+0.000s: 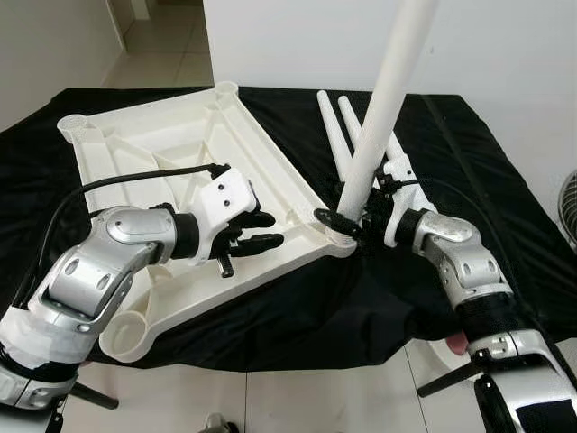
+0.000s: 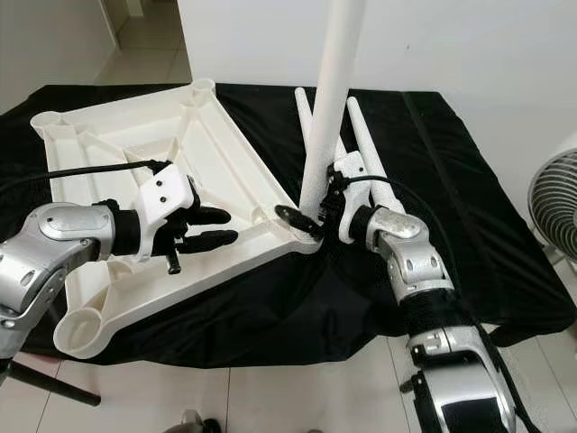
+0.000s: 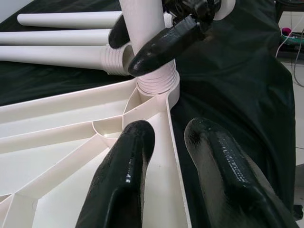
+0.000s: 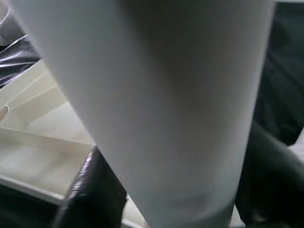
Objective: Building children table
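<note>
Our right gripper [image 1: 347, 216] clamps a white leg [image 1: 383, 108] standing in the corner socket of the upturned tabletop [image 1: 171, 144].

Our left gripper [image 1: 257, 230] hovers open over the tabletop; spare legs [image 1: 332, 135] lie on black cloth [image 1: 469, 162].

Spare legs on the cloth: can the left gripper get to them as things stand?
Probably not directly. The left gripper sits over the tabletop; the upright leg and right gripper stand between it and the spare legs.
</note>
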You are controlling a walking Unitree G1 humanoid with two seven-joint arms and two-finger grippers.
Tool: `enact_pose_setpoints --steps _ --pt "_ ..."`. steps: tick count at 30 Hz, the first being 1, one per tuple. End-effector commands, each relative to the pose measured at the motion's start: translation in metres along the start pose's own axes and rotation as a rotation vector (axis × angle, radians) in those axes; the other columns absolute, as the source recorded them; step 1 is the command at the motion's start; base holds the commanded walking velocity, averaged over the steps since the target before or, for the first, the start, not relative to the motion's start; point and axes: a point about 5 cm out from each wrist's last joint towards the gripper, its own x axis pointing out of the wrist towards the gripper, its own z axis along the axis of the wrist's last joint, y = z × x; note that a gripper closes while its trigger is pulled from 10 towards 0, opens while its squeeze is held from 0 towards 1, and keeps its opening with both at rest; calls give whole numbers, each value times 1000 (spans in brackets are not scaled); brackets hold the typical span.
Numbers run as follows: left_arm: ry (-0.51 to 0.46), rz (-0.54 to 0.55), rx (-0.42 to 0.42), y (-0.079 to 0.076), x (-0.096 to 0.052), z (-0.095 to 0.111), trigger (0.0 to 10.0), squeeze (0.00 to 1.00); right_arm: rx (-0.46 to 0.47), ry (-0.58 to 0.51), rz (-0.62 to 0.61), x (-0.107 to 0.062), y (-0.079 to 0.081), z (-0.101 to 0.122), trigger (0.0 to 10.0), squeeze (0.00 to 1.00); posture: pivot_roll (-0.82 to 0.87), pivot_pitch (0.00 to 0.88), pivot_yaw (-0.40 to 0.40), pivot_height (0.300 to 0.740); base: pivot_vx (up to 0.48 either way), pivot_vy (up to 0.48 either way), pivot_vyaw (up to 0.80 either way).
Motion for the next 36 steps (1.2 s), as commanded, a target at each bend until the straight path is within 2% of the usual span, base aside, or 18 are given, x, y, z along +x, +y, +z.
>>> enact_pose_setpoints --steps 1,6,8,10,11,15,16,18,21,23,24,26,27,28,30,34,35,36 --pt "-4 -6 13 0 -2 2 10000 0 37 51 14 4 4 -10 0 0 30 122 34 740 0 0 0" --pt "-4 -5 10 -1 -2 2 10000 0 102 68 -44 7 12 -21 0 0 31 125 32 740 0 0 0" --pt "-6 -6 6 -1 -2 2 10000 0 142 76 -109 8 18 -29 0 0 31 125 32 740 0 0 0" --pt "-6 -6 4 -2 -2 2 10000 0 143 85 -183 10 19 -32 0 0 30 127 33 740 0 0 0" --pt "-6 -6 4 -2 -2 2 10000 0 143 85 -183 10 19 -32 0 0 30 127 33 740 0 0 0" --pt "-9 -8 -1 -2 -2 2 10000 0 196 98 -440 13 20 -41 0 0 26 128 33 740 0 0 0" --pt "-9 -8 -1 -2 -2 2 10000 0 196 98 -440 13 20 -41 0 0 26 128 33 740 0 0 0" --pt "-11 -10 -2 -2 -2 2 10000 0 250 108 -546 13 23 -46 0 0 23 128 35 740 0 0 0" --pt "-12 -11 -3 -2 -1 2 10000 0 257 120 -613 12 25 -48 0 0 23 128 35 740 0 0 0" --pt "-13 -13 -5 -2 -2 2 10000 0 288 139 -736 11 31 -52 0 0 21 128 35 740 0 0 0" --pt "-13 -13 -5 -2 -2 2 10000 0 288 139 -736 11 31 -52 0 0 21 128 35 740 0 0 0" --pt "-13 -13 -7 -2 -2 1 10000 0 283 161 -859 9 38 -54 0 0 19 125 33 740 0 0 0" --pt "-13 -13 -7 -2 -2 1 10000 0 283 161 -859 9 38 -54 0 0 19 125 33 740 0 0 0" --pt "-13 -12 -9 -2 -2 1 10000 0 284 156 -918 9 43 -54 0 0 19 125 33 740 0 0 0" --pt "-13 -11 -10 -2 -2 1 10000 0 293 149 -965 10 48 -54 0 0 21 122 30 740 0 0 0" --pt "-13 -8 -12 -3 -3 0 10000 0 312 145 -948 16 55 -53 0 0 22 119 27 740 0 0 0" --pt "-13 -7 -12 -3 -3 0 10000 0 309 126 -928 18 55 -51 10000 0 21 117 24 740 0 0 0" --pt "-12 -6 -12 -3 -3 0 10000 0 295 114 -887 22 57 -47 10000 0 21 117 24 740 0 0 0"
